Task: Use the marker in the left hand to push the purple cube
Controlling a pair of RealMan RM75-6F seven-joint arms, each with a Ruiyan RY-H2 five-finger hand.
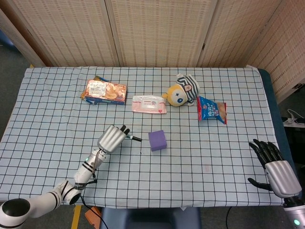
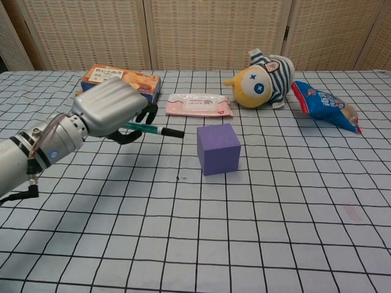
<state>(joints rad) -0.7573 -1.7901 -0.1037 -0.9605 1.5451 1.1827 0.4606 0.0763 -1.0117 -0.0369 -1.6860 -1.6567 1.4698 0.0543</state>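
Approach step: left hand (image 2: 110, 110), fingers clamped on marker (image 2: 156, 129), tip near purple cube (image 2: 218, 148), not touching. Next: advance tip rightward into cube face. Right hand (image 1: 275, 164) idle, fingers apart.

I'm at a lab-style test setup: a checked cloth covers the table (image 1: 224, 152) under my left hand (image 1: 110, 139), woven folding screens (image 1: 157, 31) wall off the far side beyond it, cables (image 1: 295, 119) trail off right
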